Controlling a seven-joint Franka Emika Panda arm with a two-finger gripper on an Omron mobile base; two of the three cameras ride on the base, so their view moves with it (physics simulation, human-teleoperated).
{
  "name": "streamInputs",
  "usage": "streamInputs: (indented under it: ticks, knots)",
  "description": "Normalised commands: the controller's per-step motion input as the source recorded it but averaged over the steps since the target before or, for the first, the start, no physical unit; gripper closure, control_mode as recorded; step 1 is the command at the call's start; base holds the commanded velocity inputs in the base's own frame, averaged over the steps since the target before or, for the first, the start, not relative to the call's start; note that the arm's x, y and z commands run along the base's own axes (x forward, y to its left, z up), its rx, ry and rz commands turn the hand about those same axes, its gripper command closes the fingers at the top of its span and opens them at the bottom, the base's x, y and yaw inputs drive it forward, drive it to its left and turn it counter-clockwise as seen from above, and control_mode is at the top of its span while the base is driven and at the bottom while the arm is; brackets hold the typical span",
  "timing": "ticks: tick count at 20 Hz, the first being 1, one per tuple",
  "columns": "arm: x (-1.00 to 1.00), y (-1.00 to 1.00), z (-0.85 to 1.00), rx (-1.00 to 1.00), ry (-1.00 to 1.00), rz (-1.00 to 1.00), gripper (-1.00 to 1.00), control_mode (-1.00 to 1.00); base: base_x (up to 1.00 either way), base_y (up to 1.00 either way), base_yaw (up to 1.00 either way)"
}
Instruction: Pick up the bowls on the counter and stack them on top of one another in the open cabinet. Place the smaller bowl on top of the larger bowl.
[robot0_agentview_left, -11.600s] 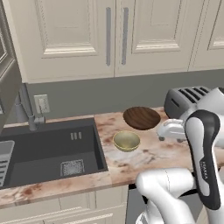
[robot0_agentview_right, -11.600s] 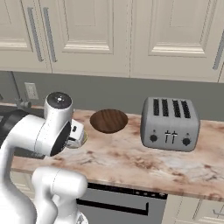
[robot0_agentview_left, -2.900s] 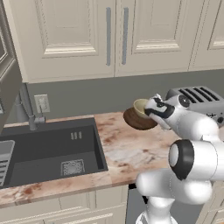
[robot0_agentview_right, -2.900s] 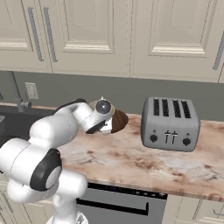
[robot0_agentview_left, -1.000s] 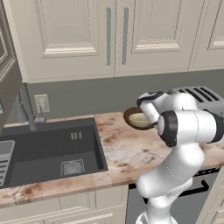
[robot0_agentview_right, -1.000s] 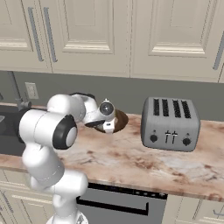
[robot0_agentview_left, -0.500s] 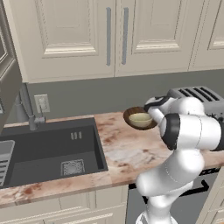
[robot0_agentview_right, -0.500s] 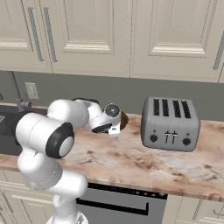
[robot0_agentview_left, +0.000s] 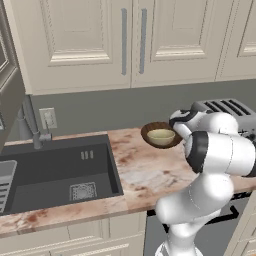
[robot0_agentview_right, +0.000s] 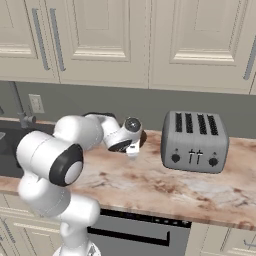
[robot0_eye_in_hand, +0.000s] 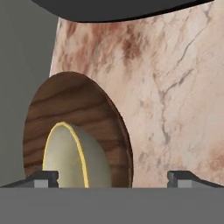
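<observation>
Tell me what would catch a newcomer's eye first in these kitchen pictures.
Probably the white arm curling over the counter, its gripper open beside the smaller bowl, which sits nested in the larger bowl near the back wall. Next, the silver toaster to the right, and the dark sink on the left.

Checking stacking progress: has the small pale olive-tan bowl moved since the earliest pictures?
Yes. The pale olive-tan bowl has left the bare marbled counter and now sits in the wide dark brown bowl, farther from the sink.
</observation>
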Motion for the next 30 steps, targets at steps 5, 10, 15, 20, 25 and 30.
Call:
streamInputs:
  ticks: [5,10,15,20,25,30]
  knots:
    - [-0.8,0.03,-0.55,0.0,-0.09,0.02,-1.0,-1.0,0.0,0.0,0.0]
    - [-0.05,0.02,-0.04,0.0,-0.01,0.0,-1.0,-1.0,0.0,0.0,0.0]
    - [0.26,0.0,0.0,0.05,0.02,0.02,-1.0,-1.0,0.0,0.0,0.0]
    - [0.14,-0.03,0.0,0.04,0.05,0.07,-1.0,-1.0,0.0,0.0,0.0]
    - [0.06,0.02,0.0,0.0,-0.01,0.0,-1.0,-1.0,0.0,0.0,0.0]
    - [0.36,0.09,-0.06,0.0,-0.05,0.0,-1.0,-1.0,0.0,0.0,0.0]
